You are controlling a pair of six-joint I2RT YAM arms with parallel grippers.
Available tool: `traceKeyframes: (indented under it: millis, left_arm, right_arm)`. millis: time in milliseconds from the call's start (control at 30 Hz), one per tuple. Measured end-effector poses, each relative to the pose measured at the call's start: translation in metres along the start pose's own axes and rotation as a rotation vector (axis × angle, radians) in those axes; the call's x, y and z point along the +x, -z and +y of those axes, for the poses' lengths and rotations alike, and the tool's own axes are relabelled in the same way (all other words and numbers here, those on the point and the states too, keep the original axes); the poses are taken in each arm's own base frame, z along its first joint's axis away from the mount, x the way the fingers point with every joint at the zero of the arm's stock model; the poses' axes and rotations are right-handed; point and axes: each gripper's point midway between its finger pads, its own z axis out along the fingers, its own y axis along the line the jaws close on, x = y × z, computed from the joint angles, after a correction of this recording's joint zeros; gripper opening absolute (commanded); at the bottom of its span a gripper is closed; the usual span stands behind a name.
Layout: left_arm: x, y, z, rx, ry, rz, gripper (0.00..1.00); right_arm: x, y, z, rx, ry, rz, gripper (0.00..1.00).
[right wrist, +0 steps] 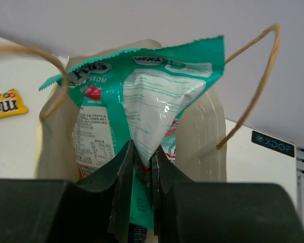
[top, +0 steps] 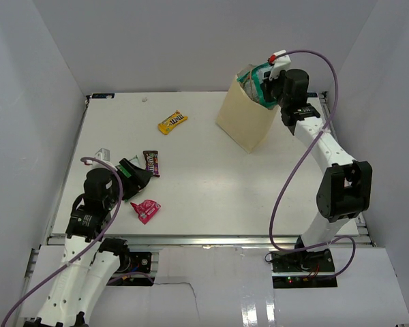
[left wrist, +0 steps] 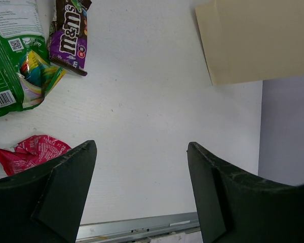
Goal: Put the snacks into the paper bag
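Snacks at left, loose on surface [top: 211, 197], near left pincer [left wrist: 142, 147]: pincer released, nothing between fingers. In left wrist view: red wrapper [left wrist: 30, 154] at 9 o'clock, just beside one finger; green pack [left wrist: 10, 55] at 10 o'clock; brown pack [left wrist: 68, 35] at 11 o'clock, just beside green pack. In top view: yellow pack [top: 172, 122] alone at 1 o'clock from that pincer, well apart. Treat left arm as nearer arm for all four.

Farther right: paper bag [top: 242, 119] standing at far right of surface. Right pincer [right wrist: 144, 157] clenched on teal-white pouch [right wrist: 142, 91]. Pouch at bag mouth, between string handles [right wrist: 253, 86], long axis in line with fingers, pointing to 12 o'clock in right wrist view, straight toward bag. Depth inside bag: cannot tell. Judged next: advance along that axis, then release; no sideways correction expected.
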Motion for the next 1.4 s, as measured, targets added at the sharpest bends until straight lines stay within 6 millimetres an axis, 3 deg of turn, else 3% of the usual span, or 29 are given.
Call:
traceKeyframes:
  millis: [233, 400, 567, 700, 767, 833, 867, 933, 967, 1100, 1233, 1400]
  left_arm:
    - [0.003, -0.004, 0.001, -0.003, -0.001, 0.019, 0.82]
    - [0.006, -0.007, 0.003, -0.007, -0.001, 0.030, 0.82]
    - [0.007, -0.007, 0.003, -0.005, -0.004, 0.033, 0.82]
    - [0.007, -0.007, 0.003, -0.003, -0.005, 0.035, 0.82]
    - [0.008, -0.007, 0.003, -0.003, -0.005, 0.037, 0.82]
    - [0.008, -0.007, 0.003, -0.001, -0.005, 0.039, 0.82]
    - [0.008, -0.007, 0.003, -0.002, -0.005, 0.041, 0.83]
    - [0.009, -0.008, 0.003, -0.003, -0.007, 0.043, 0.83]
    - [0.009, -0.008, 0.003, -0.005, -0.008, 0.045, 0.83]
    - [0.009, -0.012, 0.009, -0.034, -0.005, 0.048, 0.84]
    - [0.010, -0.019, 0.023, -0.119, 0.021, 0.053, 0.88]
    - [0.014, -0.031, 0.052, -0.314, 0.083, 0.083, 0.96]
  right_arm:
    - [0.008, 0.005, 0.025, -0.118, -0.008, 0.083, 0.08]
    - [0.011, -0.009, 0.043, -0.197, 0.010, 0.133, 0.08]
    - [0.042, -0.022, 0.067, -0.256, 0.042, 0.232, 0.09]
    - [0.069, -0.025, 0.079, -0.283, 0.051, 0.312, 0.29]
    - [0.074, -0.025, 0.083, -0.293, 0.061, 0.328, 0.34]
    - [0.074, -0.024, 0.083, -0.299, 0.069, 0.332, 0.46]
    - [0.072, -0.023, 0.083, -0.305, 0.073, 0.333, 0.58]
    - [0.071, -0.020, 0.085, -0.323, 0.088, 0.341, 0.69]
    - [0.069, -0.019, 0.085, -0.330, 0.098, 0.343, 0.81]
    - [0.049, -0.018, 0.078, -0.338, 0.163, 0.309, 0.98]
    - [0.016, -0.013, 0.061, -0.339, 0.200, 0.236, 0.96]
    - [-0.027, 0.016, 0.008, -0.288, 0.201, 0.147, 0.95]
